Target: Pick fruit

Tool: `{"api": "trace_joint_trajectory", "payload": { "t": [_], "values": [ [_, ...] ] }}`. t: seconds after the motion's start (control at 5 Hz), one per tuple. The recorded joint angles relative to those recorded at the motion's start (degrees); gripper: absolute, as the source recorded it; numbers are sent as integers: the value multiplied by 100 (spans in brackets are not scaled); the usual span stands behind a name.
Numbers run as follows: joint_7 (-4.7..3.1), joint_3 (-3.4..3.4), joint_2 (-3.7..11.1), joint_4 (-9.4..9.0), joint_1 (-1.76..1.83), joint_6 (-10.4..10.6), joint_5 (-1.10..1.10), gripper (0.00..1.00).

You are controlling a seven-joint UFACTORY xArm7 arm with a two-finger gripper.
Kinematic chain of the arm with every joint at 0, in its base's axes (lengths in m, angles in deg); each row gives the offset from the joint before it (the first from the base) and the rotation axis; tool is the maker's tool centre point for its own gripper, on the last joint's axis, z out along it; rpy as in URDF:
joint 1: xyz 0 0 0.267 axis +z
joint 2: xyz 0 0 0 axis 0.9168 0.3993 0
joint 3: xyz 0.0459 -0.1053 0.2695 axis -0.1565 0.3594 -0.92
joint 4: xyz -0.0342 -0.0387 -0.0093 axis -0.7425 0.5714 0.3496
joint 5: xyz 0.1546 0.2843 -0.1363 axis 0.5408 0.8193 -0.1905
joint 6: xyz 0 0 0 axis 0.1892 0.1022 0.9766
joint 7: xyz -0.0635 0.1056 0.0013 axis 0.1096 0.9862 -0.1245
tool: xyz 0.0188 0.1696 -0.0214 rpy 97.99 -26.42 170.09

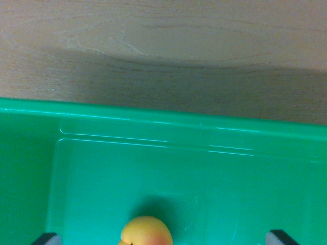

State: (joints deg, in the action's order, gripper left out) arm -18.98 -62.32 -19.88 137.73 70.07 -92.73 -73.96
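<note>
**A yellow fruit in a green bin**

Right at the bottom edge of the wrist view you can see two small dark tips. These are the fingertips [47,238] of the gripper [163,240]. One tip sits low on the wrist view's left and the other sits low on the wrist view's right. They are far apart, so the gripper is spread wide and is not squeezing anything.

Between the two tips is the fruit [146,230]. It is round and yellow, with a bit of pink-red on one side. Only its top part shows, because the bottom edge of the picture cuts it off. It lies a little closer to the tip on the wrist view's left than to the other one. Neither tip touches it. A small dark shadow lies just behind it.

The fruit rests on the floor of a green bin [153,120]. The bin is shiny plastic, and thin lines of light run across its floor and along its far wall. Its side wall rises on the wrist view's left.

Past the bin's far rim is a wooden table [163,46]. It is light brown with wavy grain. A wide dark shadow lies across the wood just beside the bin.
</note>
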Motion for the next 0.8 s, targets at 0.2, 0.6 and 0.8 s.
{"api": "trace_joint_trajectory", "payload": {
  "t": [0.2, 0.6, 0.8],
  "values": [
    [0, 0, 0, 0, 0, 0, 0, 0],
    [-41, -12, 59, -230, 19, 274, 6, 0],
    [-82, -24, 117, -456, 37, 543, 12, 0]
  ]
}}
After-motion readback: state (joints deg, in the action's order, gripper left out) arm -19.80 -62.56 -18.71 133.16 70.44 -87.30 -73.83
